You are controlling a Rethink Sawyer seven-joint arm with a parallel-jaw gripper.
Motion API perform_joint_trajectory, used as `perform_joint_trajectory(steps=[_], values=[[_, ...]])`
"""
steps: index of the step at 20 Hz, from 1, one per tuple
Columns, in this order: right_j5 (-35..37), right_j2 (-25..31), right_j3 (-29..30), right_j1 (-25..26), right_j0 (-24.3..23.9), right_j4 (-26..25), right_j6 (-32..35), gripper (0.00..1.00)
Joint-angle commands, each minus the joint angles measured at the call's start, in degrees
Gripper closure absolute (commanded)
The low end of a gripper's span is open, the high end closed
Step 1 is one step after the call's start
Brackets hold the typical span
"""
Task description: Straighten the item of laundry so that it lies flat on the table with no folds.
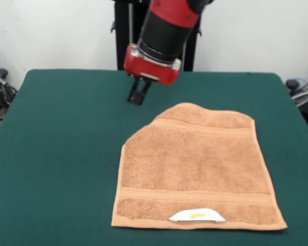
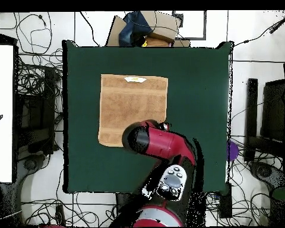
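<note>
- Centrally, the towel (image 1: pixel 195 169) lies on the green table (image 1: pixel 56 154), a little right of the middle in the front view and nearer the near edge than the far one.
- Most of it is spread flat. Near edge straight, with a woven border band just inside it.
- Small white label (image 1: pixel 197 216) with a yellow mark sits on the near edge, about midway along.
- Far left corner is not squared off: the outline there runs diagonally, as if that corner is turned under or bunched. Far edge looks slightly rounded and humped; a second border band runs just below it.
- Overhead view: towel (image 2: pixel 133 104) reads as a near-square patch on the table (image 2: pixel 198 89), label at its edge farthest from the robot's base, one corner hidden under the arm.
- Gripper (image 1: pixel 137 95) hangs from the red wrist housing (image 1: pixel 153 64), above bare felt just beyond the towel's far left corner, apart from the cloth.
- Fingers appear as one dark, narrow cluster; the jaws are closed. Nothing seen held.
- Cables and clutter lie on the floor around the table in the overhead view.
</note>
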Motion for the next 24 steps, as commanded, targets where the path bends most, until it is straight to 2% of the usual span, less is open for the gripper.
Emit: perform_joint_trajectory(steps=[1, 4, 7, 11, 13, 14, 17, 24], values=[[-5.11, 17.58, 9.74, -4.41, -9.70, -6.54, -0.68, 1.00], [-10.56, 26.96, 13.49, -5.71, -16.35, -9.44, 0.63, 1.00], [-9.67, 29.38, 13.75, -6.08, -18.49, -12.60, -0.10, 1.00], [-6.03, 30.60, 14.24, -8.59, -23.82, -19.37, -4.95, 1.00], [-4.49, 35.27, 16.14, -11.65, -30.22, -22.54, -8.11, 1.00], [-3.30, 38.43, 17.53, -13.23, -33.75, -23.31, -9.26, 1.00], [0.65, 42.76, 19.84, -17.63, -39.55, -25.37, -11.71, 1.00], [7.20, 47.80, 17.71, -21.88, -47.10, -27.43, -13.62, 1.00]])
